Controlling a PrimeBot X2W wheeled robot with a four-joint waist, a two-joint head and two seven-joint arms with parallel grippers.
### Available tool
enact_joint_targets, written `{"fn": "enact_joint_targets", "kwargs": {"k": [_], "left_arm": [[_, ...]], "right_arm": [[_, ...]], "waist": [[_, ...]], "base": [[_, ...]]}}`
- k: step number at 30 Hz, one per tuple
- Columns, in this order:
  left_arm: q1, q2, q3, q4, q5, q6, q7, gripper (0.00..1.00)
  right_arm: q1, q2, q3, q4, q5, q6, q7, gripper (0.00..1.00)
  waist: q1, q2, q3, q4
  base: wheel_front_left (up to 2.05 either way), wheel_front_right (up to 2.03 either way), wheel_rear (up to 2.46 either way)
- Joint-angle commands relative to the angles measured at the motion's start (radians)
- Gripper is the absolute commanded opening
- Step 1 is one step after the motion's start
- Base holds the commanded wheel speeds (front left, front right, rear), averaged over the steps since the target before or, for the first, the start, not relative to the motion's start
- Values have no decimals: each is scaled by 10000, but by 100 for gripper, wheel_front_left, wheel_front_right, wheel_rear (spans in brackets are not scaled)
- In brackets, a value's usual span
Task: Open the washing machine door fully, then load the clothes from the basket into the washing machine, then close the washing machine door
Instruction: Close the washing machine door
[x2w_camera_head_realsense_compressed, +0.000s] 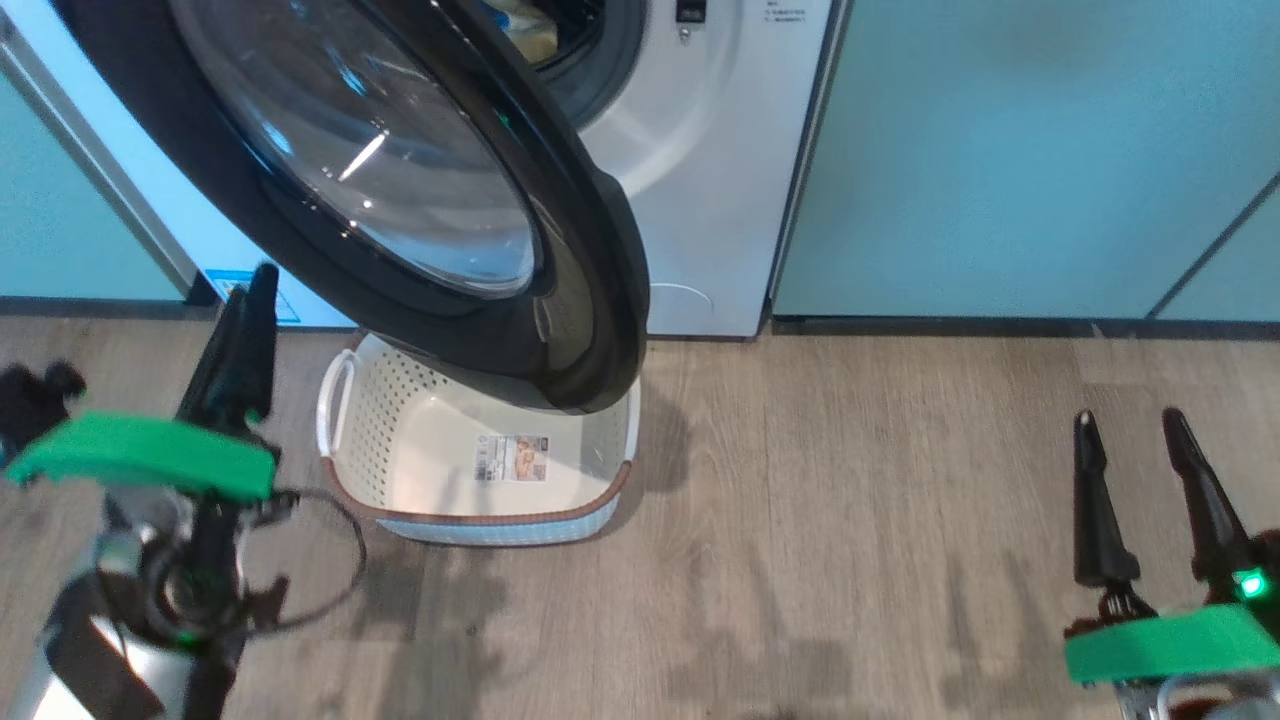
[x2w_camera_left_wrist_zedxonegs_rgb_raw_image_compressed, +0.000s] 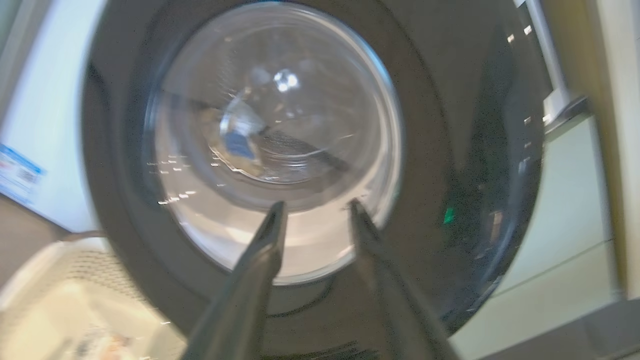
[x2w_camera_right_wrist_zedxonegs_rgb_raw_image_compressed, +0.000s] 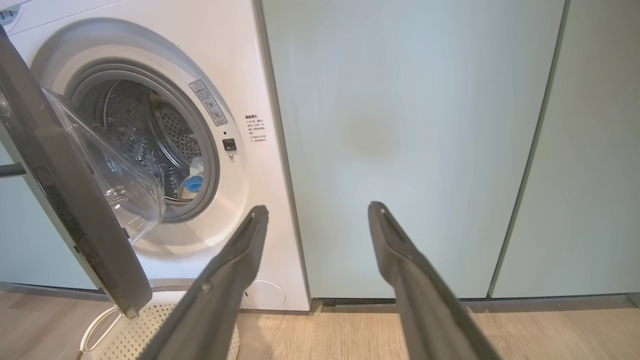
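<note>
Head view: the left gripper (x2w_camera_head_realsense_compressed: 255, 288) is side-on and blurred, so I cannot tell its gap here. Just right of it, the washing machine door (x2w_camera_head_realsense_compressed: 600, 250) stands open above the basket (x2w_camera_head_realsense_compressed: 380, 400), whose bottom label lies uncovered. The right gripper (x2w_camera_head_realsense_compressed: 1128, 420) is spread and holds nothing, well right of the basket.

Left wrist view: the left gripper (x2w_camera_left_wrist_zedxonegs_rgb_raw_image_compressed: 317, 207) has its fingers apart around nothing, the door's glass (x2w_camera_left_wrist_zedxonegs_rgb_raw_image_compressed: 280, 100) straight ahead.

Right wrist view: the right gripper (x2w_camera_right_wrist_zedxonegs_rgb_raw_image_compressed: 317, 210) is spread wide. Ahead and to its left the washing machine (x2w_camera_right_wrist_zedxonegs_rgb_raw_image_compressed: 250, 65) holds the clothes (x2w_camera_right_wrist_zedxonegs_rgb_raw_image_compressed: 192, 182) in its drum (x2w_camera_right_wrist_zedxonegs_rgb_raw_image_compressed: 140, 125).
</note>
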Motion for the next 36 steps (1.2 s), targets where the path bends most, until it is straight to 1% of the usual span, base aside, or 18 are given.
{"fn": "enact_joint_targets", "kwargs": {"k": [1,5,8,11,12,13,19,20,24,36], "left_arm": [[60,435,266,-443,1023,180,-540,100],[729,504,-133,-722,3161,905,-1684,100],[1139,633,-396,-956,4614,1522,-2052,100],[1529,719,-644,-1223,5728,1972,-2206,100],[1671,729,-742,-1306,6004,2078,-2229,100],[1671,729,-742,-1306,6004,2078,-2229,100],[2501,928,-1272,-1785,7635,2766,-2299,100],[2760,955,-1391,-1887,7974,2958,-2306,100],[3134,927,-1555,-2056,8291,3185,-2298,100],[3380,810,-1774,-2111,8344,3356,-2224,100]], "right_arm": [[-5,-14,72,-352,-106,-29,-97,100],[145,-14,-97,-359,-206,-29,-97,100],[216,-14,-129,-360,-275,-29,-97,100],[266,-14,-95,-348,-328,-29,-97,100],[286,-14,-71,-342,-343,-29,-97,100],[286,-14,-71,-342,-343,-29,-97,100],[474,-14,37,-333,-376,-29,-97,100],[569,-14,81,-332,-376,-29,-97,100],[736,-14,107,-319,-361,-29,-97,100],[762,-14,198,-229,-333,-29,-97,100]], "waist": [[1,0,-127,119],[1,0,-306,305],[1,0,-437,427],[1,0,-552,505],[1,0,-581,517],[1,0,-581,517],[1,0,-761,567],[1,0,-799,565],[1,0,-841,561],[1,0,-921,440]], "base": [[0,0,0],[0,0,0],[0,0,0],[0,0,0],[0,0,0],[0,0,0],[0,0,0],[0,0,0],[0,0,0],[0,0,0]]}}
